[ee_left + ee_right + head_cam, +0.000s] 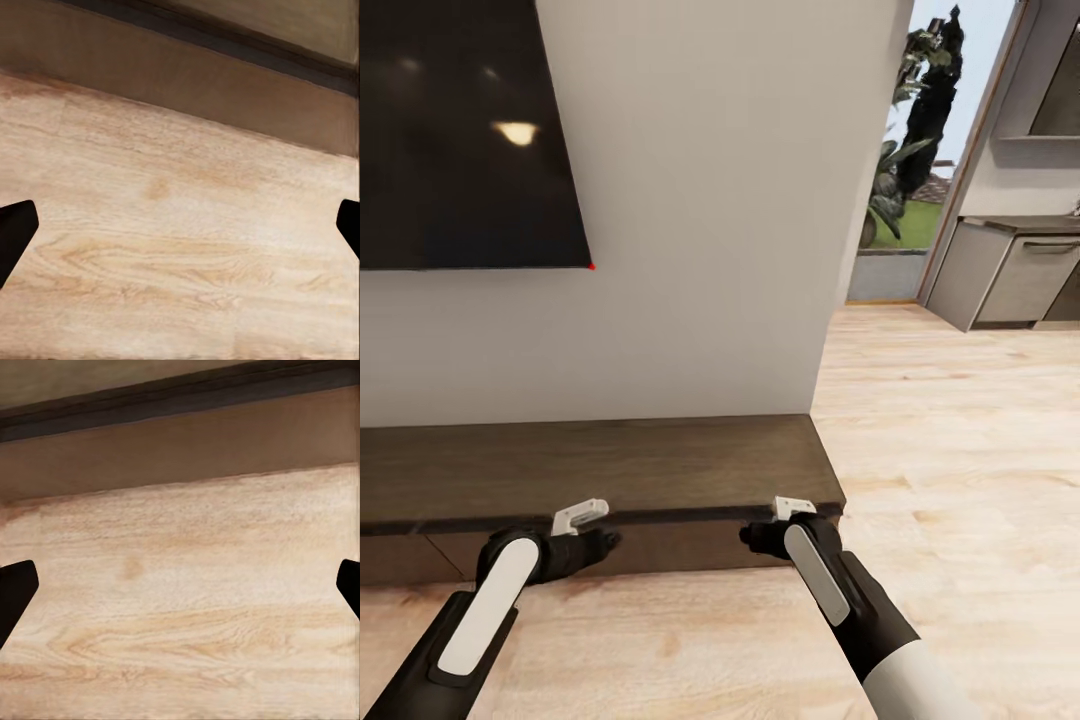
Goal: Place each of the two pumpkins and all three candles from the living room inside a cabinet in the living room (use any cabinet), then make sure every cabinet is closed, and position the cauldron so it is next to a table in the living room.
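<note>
The long, low dark-brown cabinet runs along the white wall, its right end near the wall's corner. Its plain drawer fronts look shut. My left gripper and right gripper hang low just in front of that drawer face, both pointing down at the wood floor. In the left wrist view the dark fingertips stand far apart over bare floor, with the cabinet front beyond. The right wrist view has the same wide-set fingertips and the cabinet front. Nothing is held. Pumpkins, candles, cauldron and table are out of view.
A large black TV hangs on the wall above the cabinet. To the right, light wood floor opens toward grey kitchen cabinets and a glass door with a plant outside.
</note>
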You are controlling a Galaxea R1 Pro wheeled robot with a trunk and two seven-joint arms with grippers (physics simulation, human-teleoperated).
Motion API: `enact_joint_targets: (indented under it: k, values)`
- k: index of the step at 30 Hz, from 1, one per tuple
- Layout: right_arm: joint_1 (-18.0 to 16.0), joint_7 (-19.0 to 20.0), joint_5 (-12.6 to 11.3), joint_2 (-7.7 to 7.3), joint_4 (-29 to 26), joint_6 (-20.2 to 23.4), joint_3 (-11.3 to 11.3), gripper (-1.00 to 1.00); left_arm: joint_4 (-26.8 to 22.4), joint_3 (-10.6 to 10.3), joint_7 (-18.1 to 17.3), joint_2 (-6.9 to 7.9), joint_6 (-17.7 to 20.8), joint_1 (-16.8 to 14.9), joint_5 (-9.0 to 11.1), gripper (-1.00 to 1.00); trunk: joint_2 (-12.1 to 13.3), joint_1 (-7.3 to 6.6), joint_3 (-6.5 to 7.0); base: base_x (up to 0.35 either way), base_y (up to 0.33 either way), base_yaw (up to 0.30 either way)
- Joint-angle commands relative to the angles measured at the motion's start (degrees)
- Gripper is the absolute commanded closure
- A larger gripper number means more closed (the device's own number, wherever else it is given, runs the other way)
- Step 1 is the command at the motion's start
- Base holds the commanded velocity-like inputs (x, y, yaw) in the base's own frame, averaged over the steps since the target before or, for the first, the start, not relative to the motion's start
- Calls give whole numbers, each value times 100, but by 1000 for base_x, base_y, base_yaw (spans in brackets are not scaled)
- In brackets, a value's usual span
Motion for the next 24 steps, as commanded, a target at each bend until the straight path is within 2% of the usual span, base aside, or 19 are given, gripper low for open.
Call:
enact_joint_targets:
  k: [1, 4, 6, 8, 13, 19, 24]
  values:
    - [-38, -27, -26, 32, 28, -27, 41, -100, 28, -43, 27, -28, -29, -38, 21, -100, -3, -3, -5, 0, 0, 0]
    - [-109, 70, 28, 72, 124, -126, 67, -100, 125, -140, -70, -126, -132, -110, -62, -100, -3, -3, -5, 0, 0, 0]
    - [-55, 56, -34, 10, 188, -188, 1, -100, 188, -73, -134, -72, -86, -44, 5, -100, -3, -3, -5, 0, 0, 0]
    - [-33, -9, -91, -19, 215, -250, -21, -100, 175, -22, -198, -119, -20, 20, 68, -100, -3, -3, -5, 0, 0, 0]
    - [-23, -64, -128, -31, 276, -409, -15, -100, 139, 28, -359, -145, 11, 106, 238, -100, -3, -3, -5, -26, 1, 0]
    - [-22, -67, -134, -33, 283, -585, -20, -100, 135, 48, -475, -143, 13, 109, 438, -100, -3, -3, -4, -175, 33, -12]
    - [-22, -62, -138, -33, 290, -585, -23, -100, 134, 48, -476, -143, 14, 109, 441, -100, -3, -3, 12, -25, 4, -194]
